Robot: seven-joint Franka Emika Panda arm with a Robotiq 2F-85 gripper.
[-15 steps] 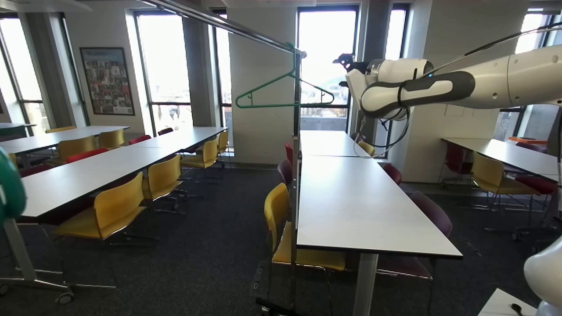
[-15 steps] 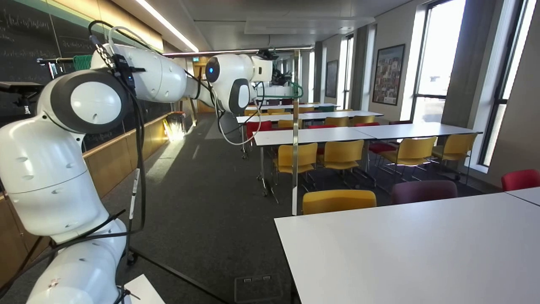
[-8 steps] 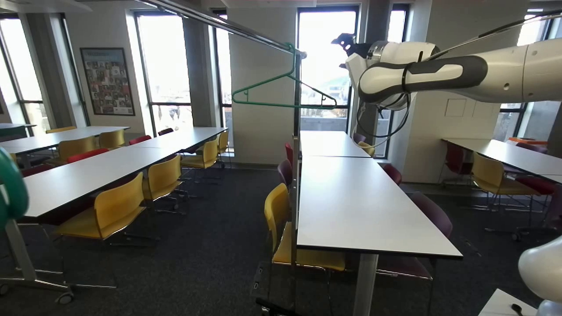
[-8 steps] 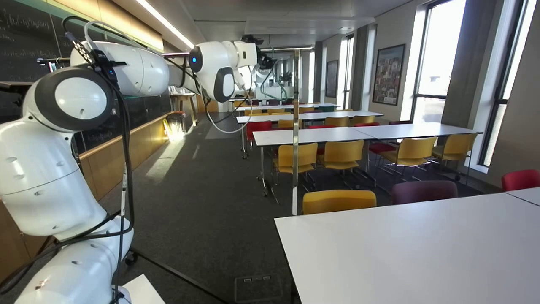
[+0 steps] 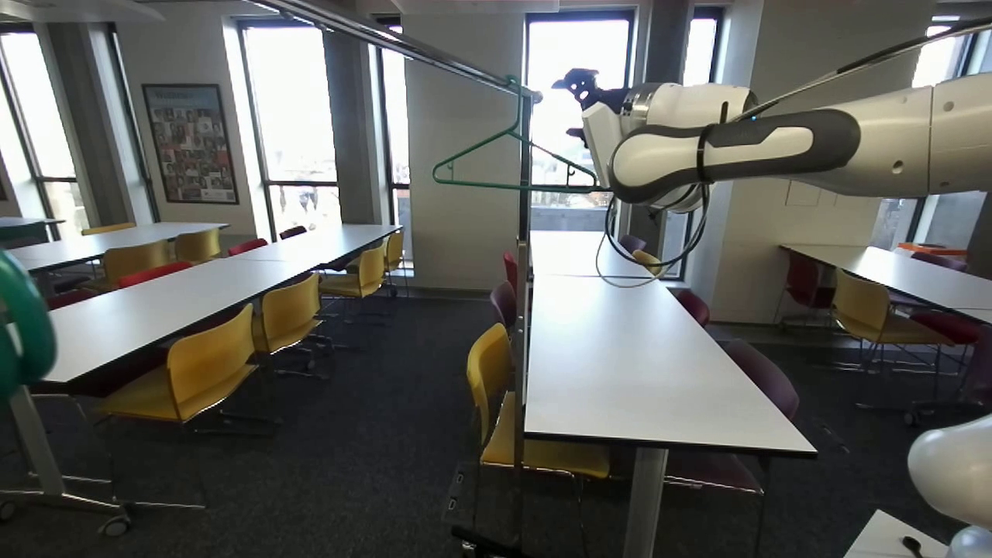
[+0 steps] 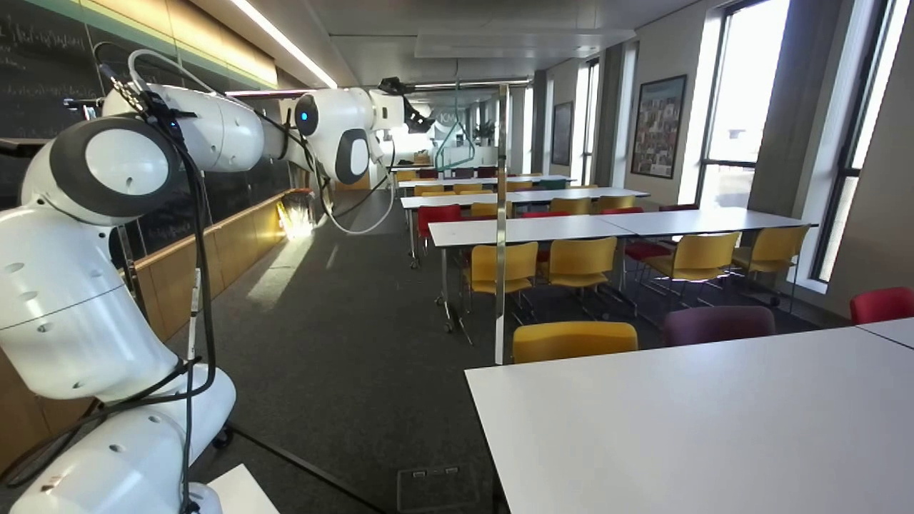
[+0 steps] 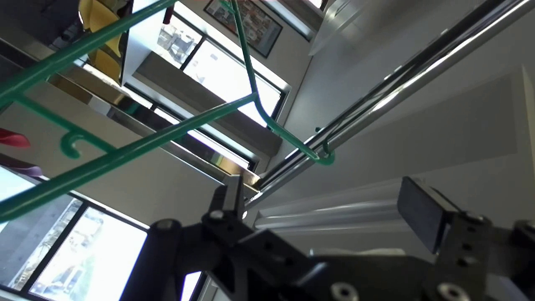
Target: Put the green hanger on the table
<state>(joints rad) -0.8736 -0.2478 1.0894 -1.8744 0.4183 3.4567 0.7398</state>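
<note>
Green hanger (image 5: 510,132): suspended by its hook (image 7: 329,159) from the metal rail (image 5: 434,57), close to the end where the upright post (image 5: 521,310) carries the rail. Its bottom bar hangs roughly level below the rail. The table (image 5: 620,364) lies well below rail height, beside the post; transfer not yet done.

Gripper (image 7: 324,198): near the rail's end, jaws spread wide, nothing between them. From where I stand, one lower corner of the hanger meets the wrist in my line of sight; contact with it cannot be confirmed.

Handling, in my judgement: the article looks like moulded plastic, so light and fairly stiff, with a smooth surface that may slip between flat pads. Hanging free, it is liable to swing or turn along the rail if nudged. Preferred hold: the neck (image 7: 286,133), just under the rail, where pull and weight stay in line. A hold far out on a sloping arm would probably let it twist. The hook must be raised clear of the rail before lowering; a straight pull risks snagging or flexing it.
</note>
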